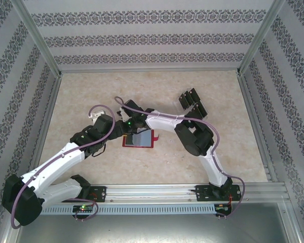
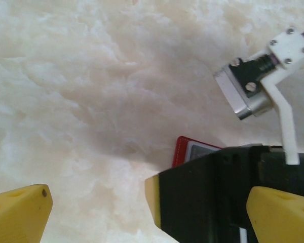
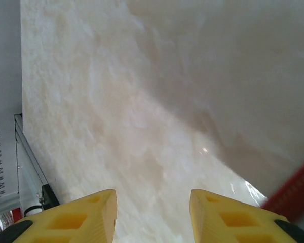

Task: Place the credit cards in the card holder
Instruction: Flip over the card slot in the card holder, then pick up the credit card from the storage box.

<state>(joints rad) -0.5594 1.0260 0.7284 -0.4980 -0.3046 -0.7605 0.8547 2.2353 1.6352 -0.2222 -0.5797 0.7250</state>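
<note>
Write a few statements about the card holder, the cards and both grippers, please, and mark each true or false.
1. The card holder lies open on the table. True.
2. The left gripper is shut. False: its fingers stand wide apart.
3. The credit cards stand to the right, apart from the card holder. True.
4. The right gripper grips a card. False: nothing shows between its parted fingers.

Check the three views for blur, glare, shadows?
Top external: even light, sharp, card holder in focus. Left wrist: table soft, broad shadow across the middle. Right wrist: diagonal shadow over the table's upper right, small glint, card holder's red edge blurred at the frame's right.
</note>
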